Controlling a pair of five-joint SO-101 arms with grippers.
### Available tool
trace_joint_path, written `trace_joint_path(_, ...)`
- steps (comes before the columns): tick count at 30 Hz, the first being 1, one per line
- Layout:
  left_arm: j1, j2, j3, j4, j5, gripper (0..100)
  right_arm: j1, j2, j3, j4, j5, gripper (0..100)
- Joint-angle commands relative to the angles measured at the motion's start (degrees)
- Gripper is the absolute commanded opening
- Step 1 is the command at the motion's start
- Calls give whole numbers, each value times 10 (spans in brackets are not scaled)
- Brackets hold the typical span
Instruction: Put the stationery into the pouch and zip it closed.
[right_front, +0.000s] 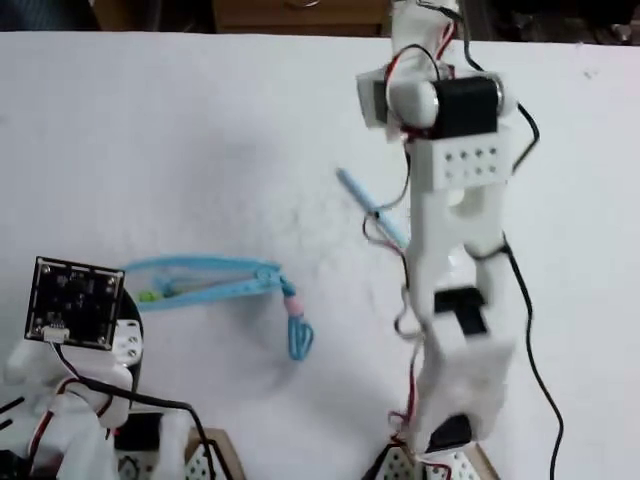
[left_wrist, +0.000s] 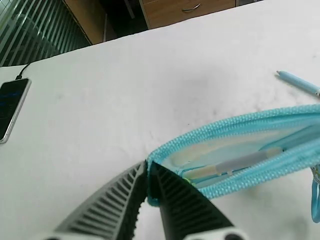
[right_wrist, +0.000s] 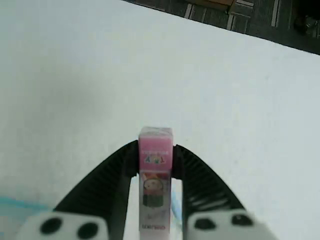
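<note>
White plastic arms carry black servos, red-black cables and ribbed black claws.

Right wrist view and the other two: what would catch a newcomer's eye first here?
The right gripper has its fingers shut on a pink eraser, held over the white table. The left gripper pinches one end of the open light-blue pouch, with pens already inside. A blue pen lies loose on the table beside the right arm.
</note>
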Motion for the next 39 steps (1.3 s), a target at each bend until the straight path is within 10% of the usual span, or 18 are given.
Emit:
trace_joint_path(1,-3,5,17,12,2,22,-39,-194,213,9,-24,17)
trace_joint_path(11,-3,5,20,10,2,22,-145,-545,616,-11,-25,17)
trace_joint_path(23,-3,5,20,11,2,22,-287,-851,841,-443,-276,17)
trace_joint_path(39,-3,6,21,4,3,22,-446,-745,918,-611,-273,17)
